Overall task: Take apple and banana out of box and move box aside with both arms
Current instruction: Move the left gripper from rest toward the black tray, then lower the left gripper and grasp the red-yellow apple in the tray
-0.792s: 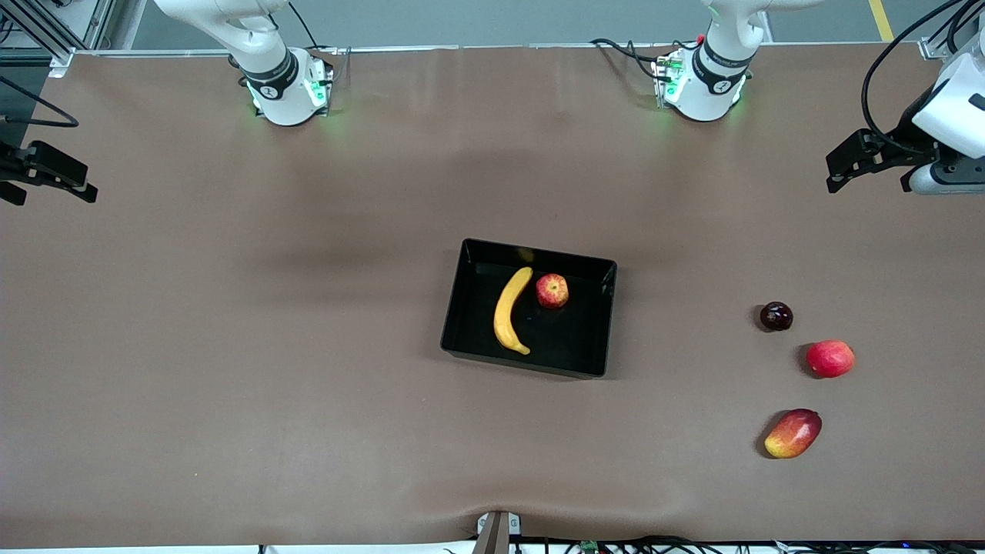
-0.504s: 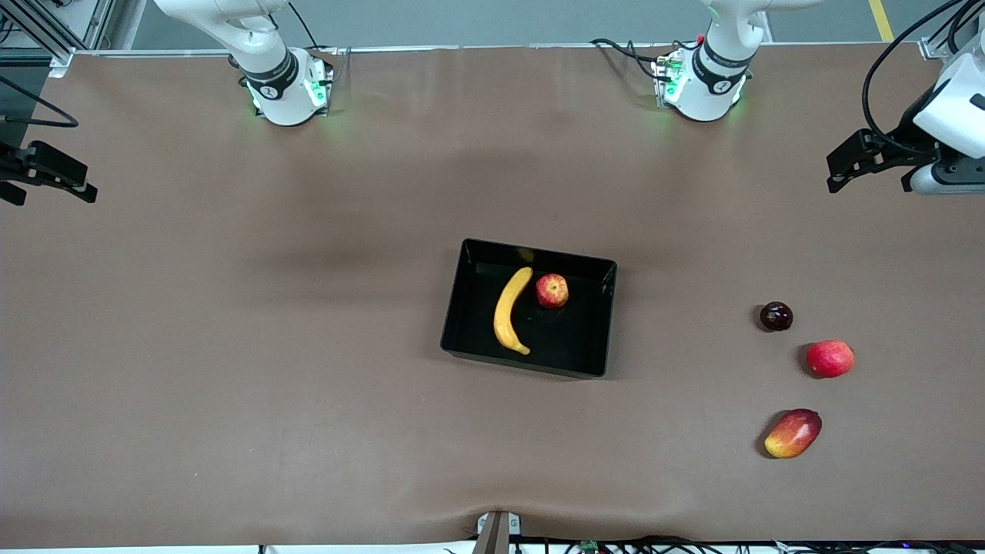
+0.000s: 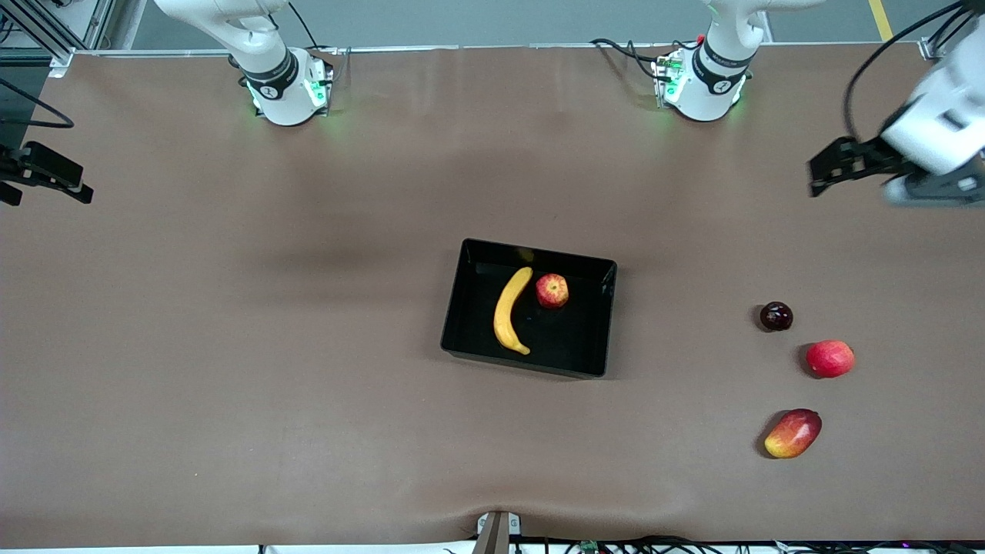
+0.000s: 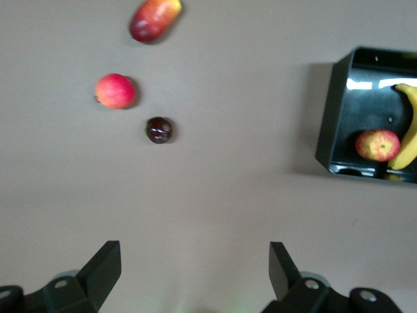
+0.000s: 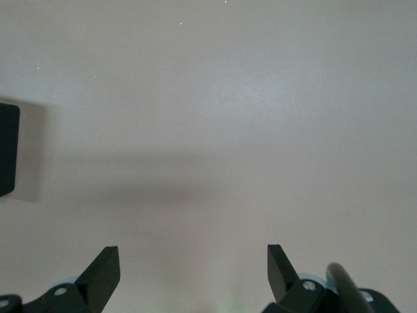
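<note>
The black box [image 3: 539, 255] sits mid-table with the yellow banana [image 3: 508, 312] and the small streaked red apple [image 3: 552, 291] lying inside it, side by side. My left gripper [image 3: 814, 178] hangs open and empty over bare table at the left arm's end. The left wrist view shows my left gripper [image 4: 195, 261] spread wide, with the box [image 4: 329, 124], apple [image 4: 377, 145] and banana [image 4: 407, 140] off to one side. My right gripper [image 3: 48, 192] hangs open over the right arm's end. In its wrist view the right gripper [image 5: 193, 264] holds nothing, and one box edge [image 5: 8, 150] shows.
Three loose fruits lie toward the left arm's end: a dark round one [image 3: 776, 316], a pinkish-red round one [image 3: 830, 358] and a red-and-yellow mango [image 3: 793, 433], nearest the front camera. The arm bases [image 3: 286, 85] [image 3: 702, 81] stand along the table's back edge.
My left gripper has shifted a little toward the table's middle and is blurred with motion. My right gripper has edged slightly outward. Box and fruits have not moved.
</note>
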`<control>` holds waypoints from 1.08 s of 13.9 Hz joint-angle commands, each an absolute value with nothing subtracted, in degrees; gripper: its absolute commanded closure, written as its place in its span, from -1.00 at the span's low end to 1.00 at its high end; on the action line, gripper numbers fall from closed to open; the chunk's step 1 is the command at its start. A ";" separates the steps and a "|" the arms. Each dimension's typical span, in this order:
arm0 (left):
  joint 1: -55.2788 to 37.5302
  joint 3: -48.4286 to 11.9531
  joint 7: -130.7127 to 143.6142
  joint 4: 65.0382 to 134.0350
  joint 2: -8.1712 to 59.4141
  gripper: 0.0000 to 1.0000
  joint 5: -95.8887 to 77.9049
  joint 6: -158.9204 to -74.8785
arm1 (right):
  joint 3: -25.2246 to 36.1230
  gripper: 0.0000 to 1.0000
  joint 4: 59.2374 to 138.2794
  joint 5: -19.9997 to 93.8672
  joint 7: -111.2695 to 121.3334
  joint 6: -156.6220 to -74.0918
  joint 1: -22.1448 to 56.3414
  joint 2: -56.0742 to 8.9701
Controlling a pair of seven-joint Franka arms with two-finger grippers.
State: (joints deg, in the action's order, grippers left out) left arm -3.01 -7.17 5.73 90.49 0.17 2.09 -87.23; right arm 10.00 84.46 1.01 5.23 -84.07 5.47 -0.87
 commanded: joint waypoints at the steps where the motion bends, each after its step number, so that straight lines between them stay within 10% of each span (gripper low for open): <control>1: -6.40 -10.36 12.27 90.09 5.25 -1.00 1.67 -87.18 | 9.40 -1.00 85.08 0.88 5.71 -84.29 4.66 0.09; 15: -25.05 -13.01 44.11 90.35 32.15 -1.00 3.86 -117.67 | 9.32 -1.00 84.64 0.88 5.63 -84.29 4.57 -0.09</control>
State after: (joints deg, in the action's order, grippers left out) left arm -24.39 -13.39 42.25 91.43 29.74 2.45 -116.04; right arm 9.98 84.43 1.02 5.23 -84.25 5.46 -0.87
